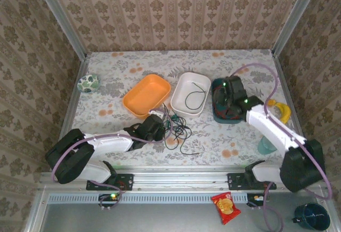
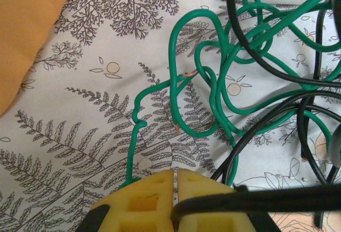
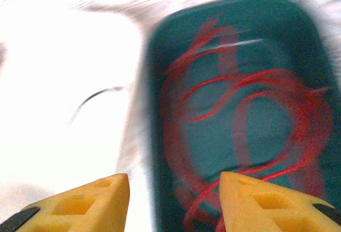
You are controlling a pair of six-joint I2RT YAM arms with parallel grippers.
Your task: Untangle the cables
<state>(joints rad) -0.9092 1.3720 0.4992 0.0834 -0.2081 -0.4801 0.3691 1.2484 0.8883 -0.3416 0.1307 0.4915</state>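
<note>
Two arms (image 1: 106, 142), three trays (image 1: 146, 96), one red cable (image 3: 256, 77), one green cable (image 2: 171, 50), one bowl (image 1: 87, 84)

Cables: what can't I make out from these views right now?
Left wrist: the shut left gripper itself hides whether it pinches the green cable or a black cable.
Right wrist: motion blur smears the red cable in the teal tray; crossings unreadable.
Top external: the tangle by the left gripper is too small to trace.
</note>
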